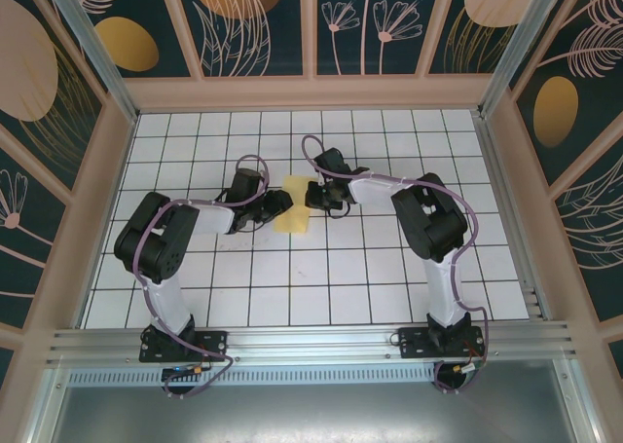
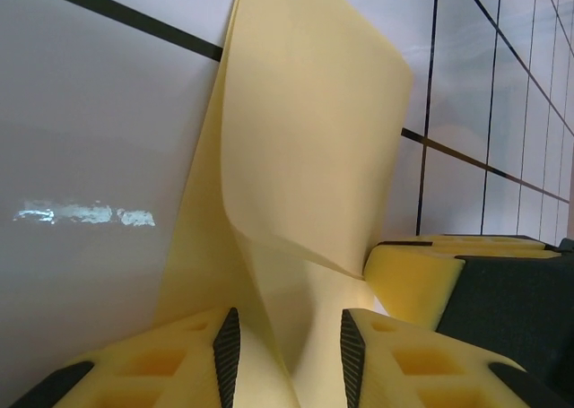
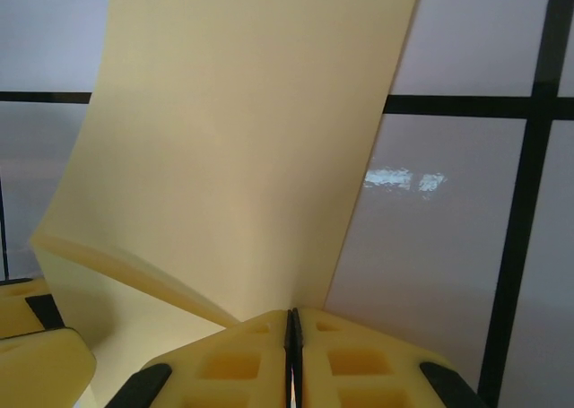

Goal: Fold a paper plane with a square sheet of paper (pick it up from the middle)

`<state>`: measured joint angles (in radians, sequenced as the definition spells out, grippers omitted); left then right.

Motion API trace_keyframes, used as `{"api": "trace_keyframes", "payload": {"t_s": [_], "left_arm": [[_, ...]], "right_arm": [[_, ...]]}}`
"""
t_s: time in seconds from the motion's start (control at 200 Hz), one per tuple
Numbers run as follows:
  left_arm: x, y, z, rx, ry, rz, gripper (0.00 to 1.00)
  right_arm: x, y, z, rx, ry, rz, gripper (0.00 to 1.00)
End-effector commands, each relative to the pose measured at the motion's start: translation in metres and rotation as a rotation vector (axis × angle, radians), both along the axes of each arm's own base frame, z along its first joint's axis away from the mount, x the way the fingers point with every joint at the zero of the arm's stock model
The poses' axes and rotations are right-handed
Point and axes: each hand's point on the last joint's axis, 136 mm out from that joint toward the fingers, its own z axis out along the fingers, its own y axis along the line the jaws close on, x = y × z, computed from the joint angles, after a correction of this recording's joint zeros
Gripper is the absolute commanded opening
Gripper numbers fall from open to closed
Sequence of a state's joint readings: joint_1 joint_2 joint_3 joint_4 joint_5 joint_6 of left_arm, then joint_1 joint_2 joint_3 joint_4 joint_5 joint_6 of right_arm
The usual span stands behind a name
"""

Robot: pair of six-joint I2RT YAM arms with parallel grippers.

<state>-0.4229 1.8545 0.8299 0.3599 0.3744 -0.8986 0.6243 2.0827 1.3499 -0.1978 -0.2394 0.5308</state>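
**White-tiled table (image 1: 292, 297), two hands at one sheet**

Top view: the square sheet of paper (image 1: 293, 219) is lying mid-table, with the left hand (image 1: 278, 205) at its 10 o'clock and the right hand (image 1: 314, 197) at its 2 o'clock.
Left wrist: the fingers are standing apart around a raised fold.
Right wrist: the fingers are pinching the sheet tight.

White grid table (image 1: 292, 297), floral walls (image 1: 253, 24)

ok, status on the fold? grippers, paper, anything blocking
Right gripper: jaws shut on the square sheet of paper. Left gripper: jaws open, astride its raised fold. Sheet partly folded, bent up. Both grippers crowded close together.
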Motion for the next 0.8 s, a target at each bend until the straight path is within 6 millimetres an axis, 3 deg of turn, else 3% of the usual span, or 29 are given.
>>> {"api": "trace_keyframes", "payload": {"t_s": [0.0, 0.59, 0.67, 0.791], "left_arm": [[0.005, -0.004, -0.001, 0.007, -0.018, -0.019, 0.38], [0.012, -0.003, 0.004, 0.037, -0.07, -0.027, 0.18], [0.014, -0.002, 0.004, 0.048, -0.082, -0.029, 0.12], [0.018, 0.002, 0.01, 0.081, -0.115, -0.025, 0.03]], "right_arm": [[-0.01, -0.01, -0.02, -0.033, 0.049, -0.011, 0.13], [-0.012, -0.01, -0.017, -0.023, 0.049, -0.006, 0.13], [-0.011, -0.007, -0.009, -0.002, 0.039, 0.001, 0.14], [-0.004, -0.006, 0.02, 0.043, -0.019, -0.005, 0.17]]}}
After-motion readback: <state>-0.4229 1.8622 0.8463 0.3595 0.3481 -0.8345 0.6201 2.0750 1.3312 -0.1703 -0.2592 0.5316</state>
